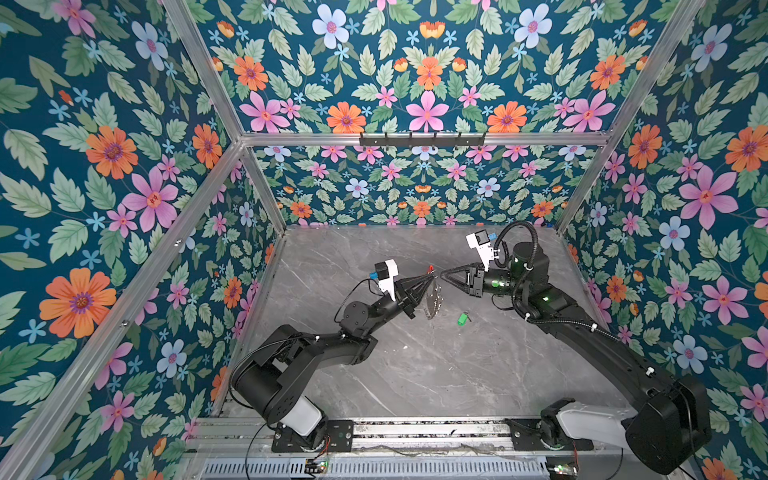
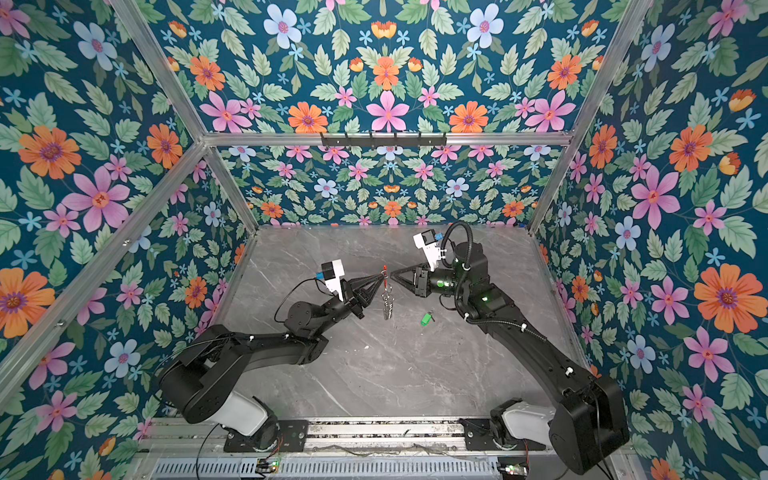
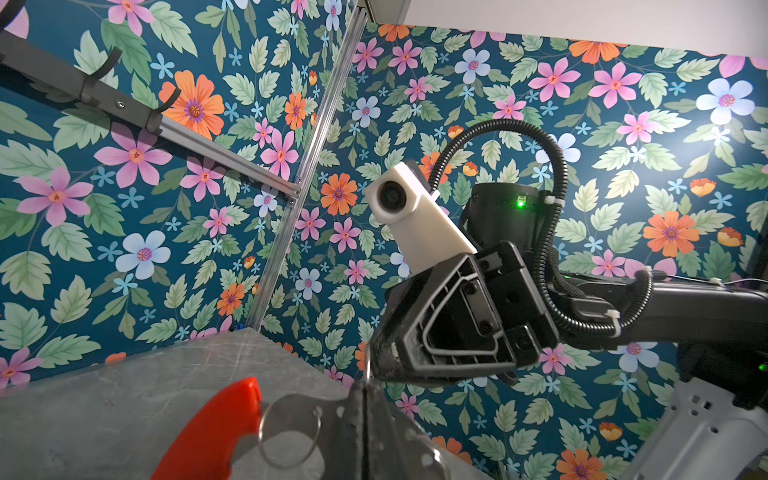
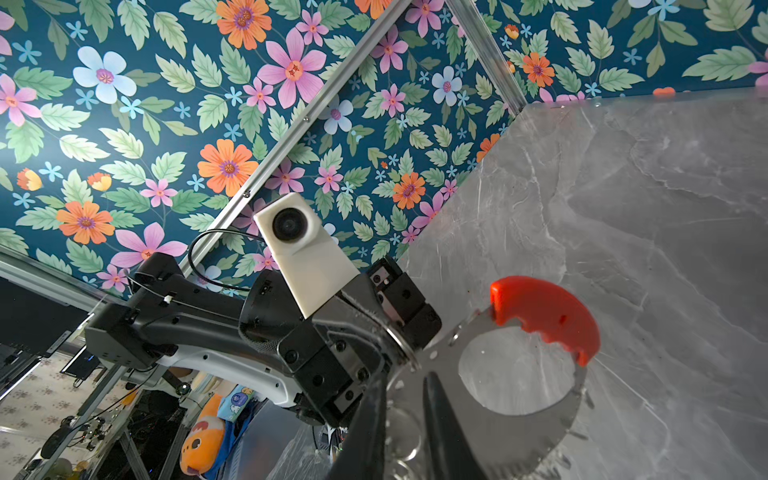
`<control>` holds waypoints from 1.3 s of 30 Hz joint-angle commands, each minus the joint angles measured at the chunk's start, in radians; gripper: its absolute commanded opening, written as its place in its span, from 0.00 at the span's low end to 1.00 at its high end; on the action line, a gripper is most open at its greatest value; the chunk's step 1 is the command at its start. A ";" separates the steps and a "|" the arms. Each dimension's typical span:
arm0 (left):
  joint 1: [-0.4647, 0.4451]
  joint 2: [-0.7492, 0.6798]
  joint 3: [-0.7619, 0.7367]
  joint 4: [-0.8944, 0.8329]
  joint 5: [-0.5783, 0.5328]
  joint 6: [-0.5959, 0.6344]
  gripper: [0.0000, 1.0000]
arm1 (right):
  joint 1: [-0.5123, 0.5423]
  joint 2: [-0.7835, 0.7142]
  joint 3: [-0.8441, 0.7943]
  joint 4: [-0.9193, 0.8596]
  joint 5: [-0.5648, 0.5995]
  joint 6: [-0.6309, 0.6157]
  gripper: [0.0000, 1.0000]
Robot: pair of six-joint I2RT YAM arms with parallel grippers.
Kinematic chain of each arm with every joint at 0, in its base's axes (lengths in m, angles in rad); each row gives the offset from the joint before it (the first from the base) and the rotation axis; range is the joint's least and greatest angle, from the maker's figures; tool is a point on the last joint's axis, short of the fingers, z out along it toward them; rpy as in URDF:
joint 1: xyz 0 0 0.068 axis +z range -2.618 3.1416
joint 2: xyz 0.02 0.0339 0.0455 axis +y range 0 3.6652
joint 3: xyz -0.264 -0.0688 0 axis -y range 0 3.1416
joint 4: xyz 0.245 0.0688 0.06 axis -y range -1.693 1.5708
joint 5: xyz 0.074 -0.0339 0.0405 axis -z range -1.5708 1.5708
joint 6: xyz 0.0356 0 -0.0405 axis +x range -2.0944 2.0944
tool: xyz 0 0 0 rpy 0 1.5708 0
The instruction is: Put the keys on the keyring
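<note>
Our left gripper is clamped tight on the rim of the keyring, which hangs on edge from it. Our right gripper meets the same rim, its fingers a narrow gap apart; we cannot tell whether they pinch anything. The green key lies loose on the surface nearby.

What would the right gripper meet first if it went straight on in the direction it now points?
The keyring, which the left gripper holds up directly in front of the right gripper. Its tips look almost at the rim; whether they already touch is unclear.
</note>
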 commanded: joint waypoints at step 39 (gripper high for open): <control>0.052 -0.179 0.135 -0.858 0.092 0.665 0.29 | 0.063 0.088 0.246 -0.623 0.375 -0.544 0.00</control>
